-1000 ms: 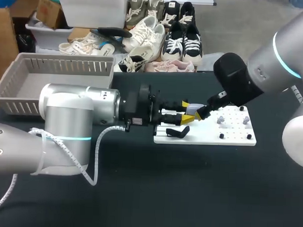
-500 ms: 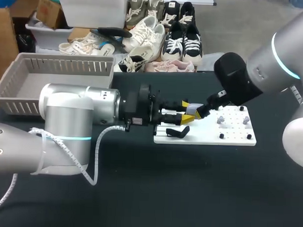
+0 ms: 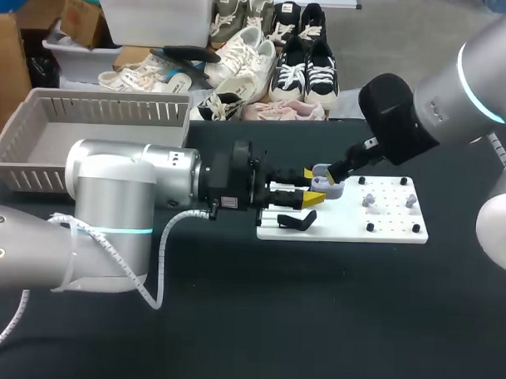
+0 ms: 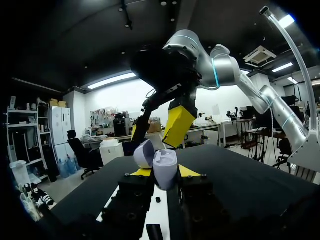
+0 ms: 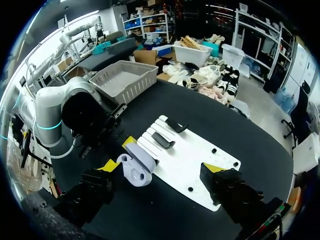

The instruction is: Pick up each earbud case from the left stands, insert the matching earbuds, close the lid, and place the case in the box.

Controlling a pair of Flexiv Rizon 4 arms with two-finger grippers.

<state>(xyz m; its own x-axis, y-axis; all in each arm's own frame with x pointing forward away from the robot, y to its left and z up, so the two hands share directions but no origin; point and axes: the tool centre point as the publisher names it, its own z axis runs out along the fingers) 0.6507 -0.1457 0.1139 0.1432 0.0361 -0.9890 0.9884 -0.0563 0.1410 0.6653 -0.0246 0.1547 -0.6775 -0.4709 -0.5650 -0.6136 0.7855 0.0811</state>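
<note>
Earbud case [image 4: 164, 167], a single lilac one with its lid [image 4: 144, 153] swung open, sits pinched between the left jaws; what lies inside it cannot be told. Right jaws hang spread wide close over it. Two black pieces [image 5: 163, 140] lie on the white board [image 5: 192, 160] ahead of the right jaws, and one grey basket [image 3: 114, 110] stands well behind the left jaws on the counter [image 3: 315, 325].

The earbud case [image 3: 326, 182] is pale lilac-grey, the fingers [image 3: 313, 197] black with bright yellow tips, the stand board [image 3: 393, 233] white dotted with black and grey pegs, the desk [image 3: 315, 325] plain black, the box [image 3: 114, 110] light grey with slatted walls, the arms [image 3: 128, 181] silver with a cyan ring.
</note>
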